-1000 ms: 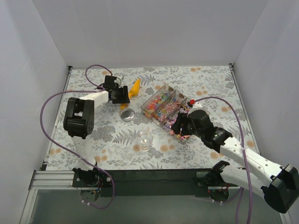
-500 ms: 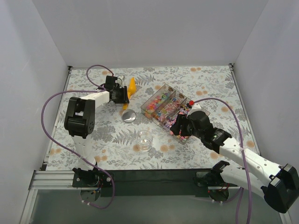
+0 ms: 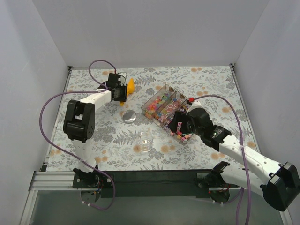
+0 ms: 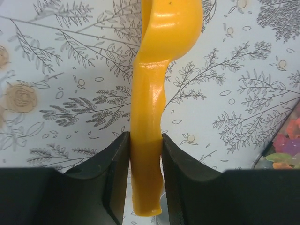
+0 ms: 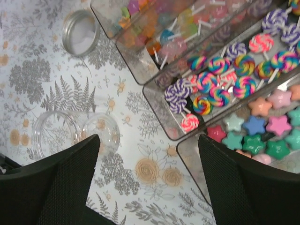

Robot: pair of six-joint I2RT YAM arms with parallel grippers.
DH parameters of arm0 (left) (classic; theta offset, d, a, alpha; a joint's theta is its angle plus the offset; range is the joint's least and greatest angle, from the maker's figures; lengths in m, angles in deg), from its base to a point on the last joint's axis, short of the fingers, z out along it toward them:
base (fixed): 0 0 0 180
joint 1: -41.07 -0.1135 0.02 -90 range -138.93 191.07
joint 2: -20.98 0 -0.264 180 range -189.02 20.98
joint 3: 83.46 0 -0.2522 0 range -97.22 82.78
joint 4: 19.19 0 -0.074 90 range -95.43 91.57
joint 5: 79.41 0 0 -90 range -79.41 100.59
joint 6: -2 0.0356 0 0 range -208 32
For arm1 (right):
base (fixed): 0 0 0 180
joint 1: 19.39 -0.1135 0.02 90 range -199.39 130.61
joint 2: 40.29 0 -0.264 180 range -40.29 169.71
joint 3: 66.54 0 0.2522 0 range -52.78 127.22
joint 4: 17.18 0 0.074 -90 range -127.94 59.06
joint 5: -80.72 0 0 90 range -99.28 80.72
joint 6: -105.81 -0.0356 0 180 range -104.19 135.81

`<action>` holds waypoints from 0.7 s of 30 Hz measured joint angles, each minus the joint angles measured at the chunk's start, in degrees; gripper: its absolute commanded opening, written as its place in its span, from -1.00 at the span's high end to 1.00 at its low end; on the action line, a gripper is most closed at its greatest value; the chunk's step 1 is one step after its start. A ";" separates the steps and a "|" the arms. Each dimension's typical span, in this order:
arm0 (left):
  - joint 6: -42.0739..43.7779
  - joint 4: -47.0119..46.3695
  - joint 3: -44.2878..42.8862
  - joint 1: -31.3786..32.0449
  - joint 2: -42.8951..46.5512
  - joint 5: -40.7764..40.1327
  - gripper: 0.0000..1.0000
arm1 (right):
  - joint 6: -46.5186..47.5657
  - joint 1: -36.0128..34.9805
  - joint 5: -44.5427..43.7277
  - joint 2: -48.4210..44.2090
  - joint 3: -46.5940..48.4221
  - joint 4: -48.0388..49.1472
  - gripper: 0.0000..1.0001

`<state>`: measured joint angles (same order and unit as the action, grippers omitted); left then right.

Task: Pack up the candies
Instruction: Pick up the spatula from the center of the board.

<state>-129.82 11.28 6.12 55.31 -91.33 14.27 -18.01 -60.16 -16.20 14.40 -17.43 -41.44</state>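
This is looking like a robotics lab test cell, not a home or a kitchen. Plain white panels (image 3: 150,33) are boxing in the worktop (image 3: 211,82) on three sides. Two white-and-black robot arms, the left arm (image 3: 79,117) and the right arm (image 3: 243,157), are standing on bases clamped beside an aluminium rail (image 3: 51,180) that is running along the near edge. Purple cables (image 3: 42,117) are looping loose from the arms down to the bases. A flower-print tablecloth (image 3: 112,136) is covering the worktop, and candies (image 3: 161,105) are lying sorted by kind in a clear compartment tray (image 3: 165,86).
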 measured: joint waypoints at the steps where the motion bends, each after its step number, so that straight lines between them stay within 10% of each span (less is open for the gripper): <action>1: 0.76 0.13 0.00 0.59 0.92 -1.36 1.00 | -0.02 0.24 0.02 0.63 0.96 0.04 -0.91; 21: 14.36 -2.64 10.38 14.40 20.83 -15.17 1.00 | -8.04 13.03 15.06 26.82 26.38 0.61 -0.82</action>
<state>-115.46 8.63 16.50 69.72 -70.50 -0.90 -26.05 -47.14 -1.14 41.22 8.95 -40.83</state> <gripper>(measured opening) 0.278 0.916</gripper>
